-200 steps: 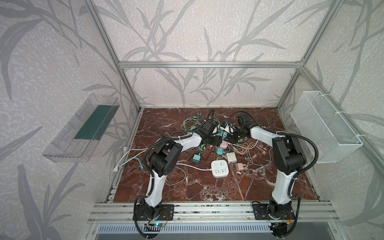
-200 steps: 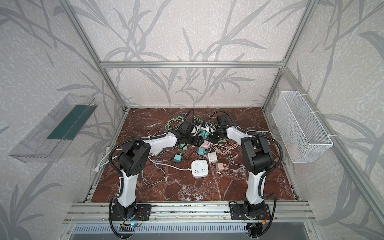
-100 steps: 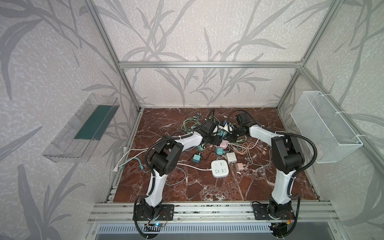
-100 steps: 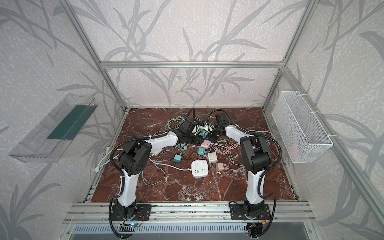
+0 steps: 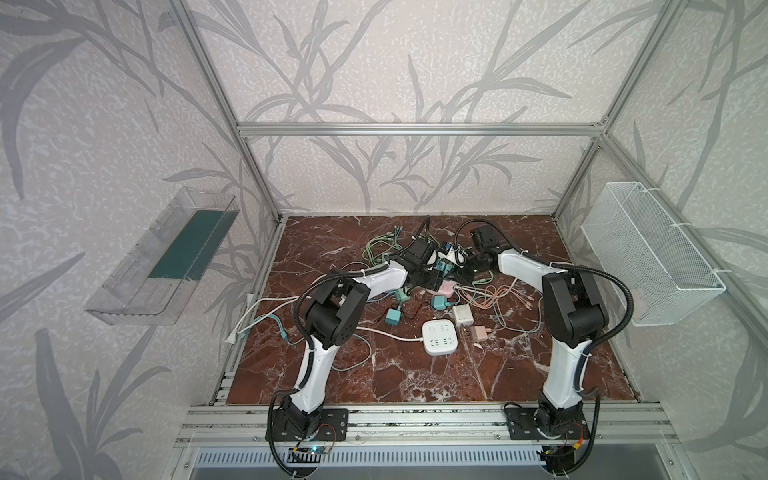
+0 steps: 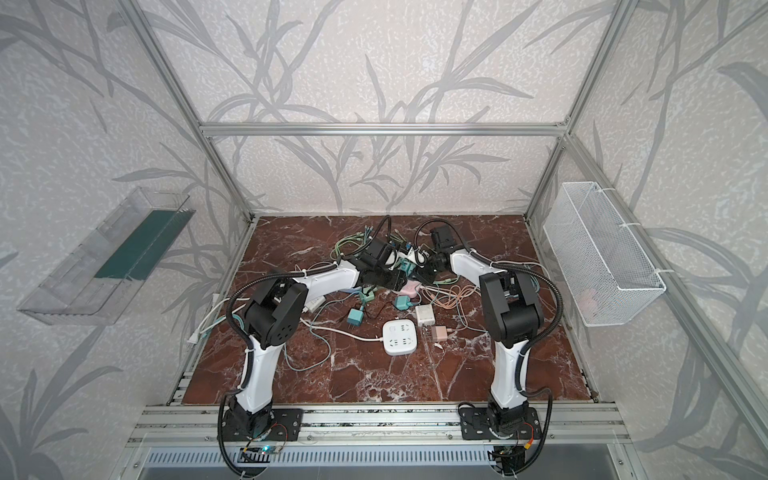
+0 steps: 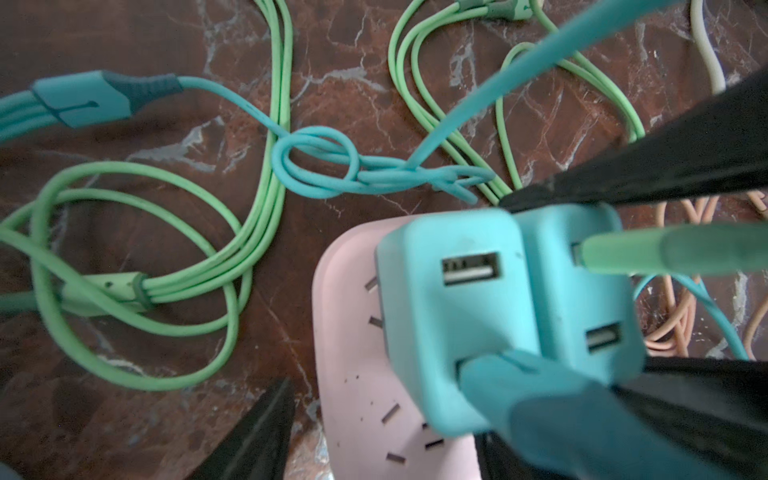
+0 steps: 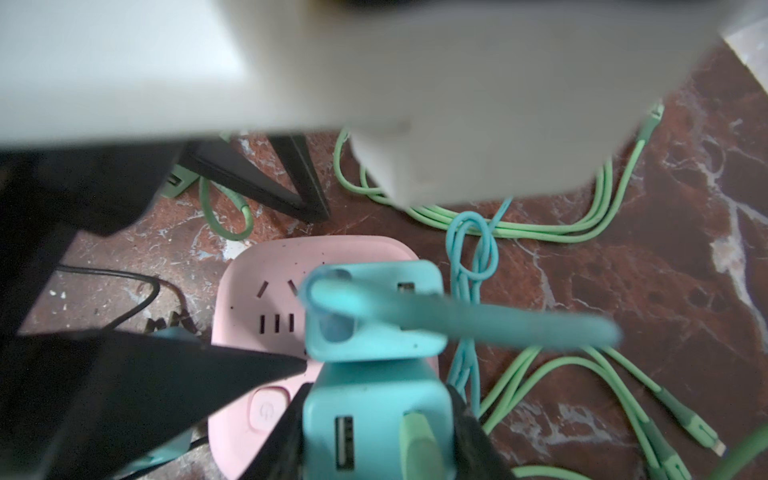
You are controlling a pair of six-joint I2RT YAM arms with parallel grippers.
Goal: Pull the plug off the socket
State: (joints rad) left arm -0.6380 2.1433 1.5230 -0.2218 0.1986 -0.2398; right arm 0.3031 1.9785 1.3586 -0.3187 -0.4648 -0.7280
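A pink socket (image 8: 266,299) lies among cables at the back of the floor, also in both top views (image 5: 448,286) (image 6: 412,286). Two teal plugs stand in it side by side. One plug (image 8: 374,419) (image 7: 582,291) carries a green cable, and my right gripper (image 8: 380,392) is shut on its two sides. The other plug (image 8: 374,307) (image 7: 449,311) carries a teal cable. My left gripper (image 7: 386,415) is open and straddles the socket. One finger (image 7: 266,432) stands just off the socket's edge.
Green cables (image 7: 145,270) and a knotted teal cable (image 7: 316,166) lie round the socket. Nearer the front are a white power strip (image 5: 439,337), a white charger (image 5: 462,316), a pink charger (image 5: 478,333) and loose teal chargers (image 5: 392,318). A wire basket (image 5: 652,253) hangs on the right wall.
My right gripper has shifted slightly left toward the socket and its jaws have narrowed. The left gripper's jaws have also narrowed around the socket.
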